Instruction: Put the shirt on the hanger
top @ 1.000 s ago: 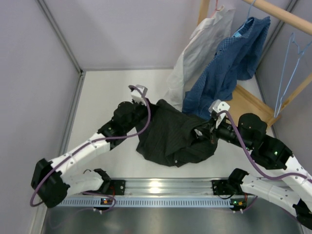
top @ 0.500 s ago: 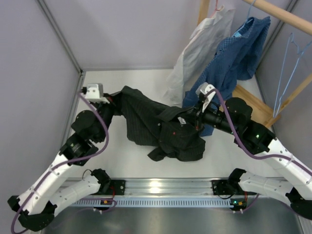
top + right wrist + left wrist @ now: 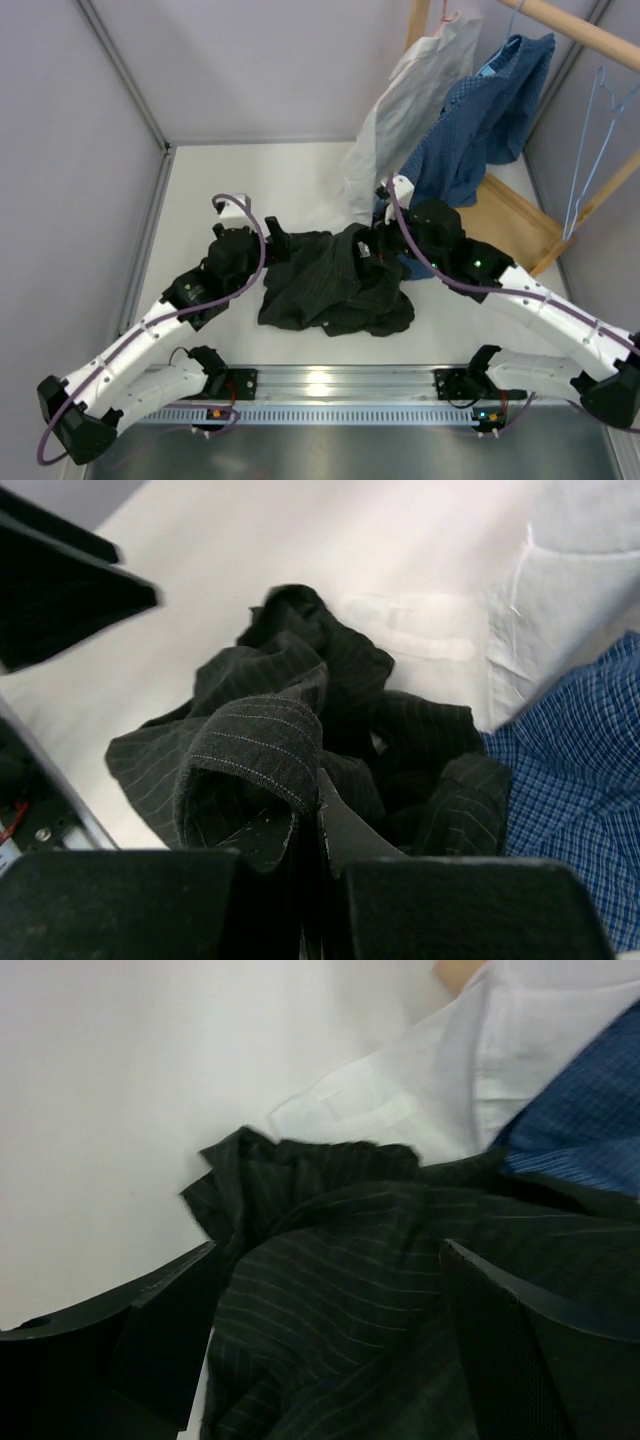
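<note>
Across the middle of the top view, we are reaching in from both lower corners toward the shirt (image 3: 335, 290), which is lying bunched in a dark heap on the white table (image 3: 210, 180). Our left arm is stretching up and to the right from its base, bent at the elbow, and the left gripper (image 3: 272, 246) is hovering at the heap's upper left edge. Its wrist view is showing the fingers (image 3: 150, 1320) spread wide, with striped cloth lying between and beneath them but not pinched. Our right arm is running up and to the left from the lower right corner, and the right gripper (image 3: 376, 246) is sitting at the heap's upper right. Its jaws are pressed narrow on a rolled fold of the shirt, which is draping over one finger in the right wrist view.

Room is looking tight on the right: the blue dotted shirt (image 3: 480, 120) and the white shirt (image 3: 400, 110) are hanging from the wooden rail (image 3: 580, 25) just behind the right gripper, their hems touching the table beside the black cloth. Bare table is opening out toward the upper left, as far as the grey wall. The hanger (image 3: 598, 90) is hanging at the far right edge of the frame, well apart from the shirt.
</note>
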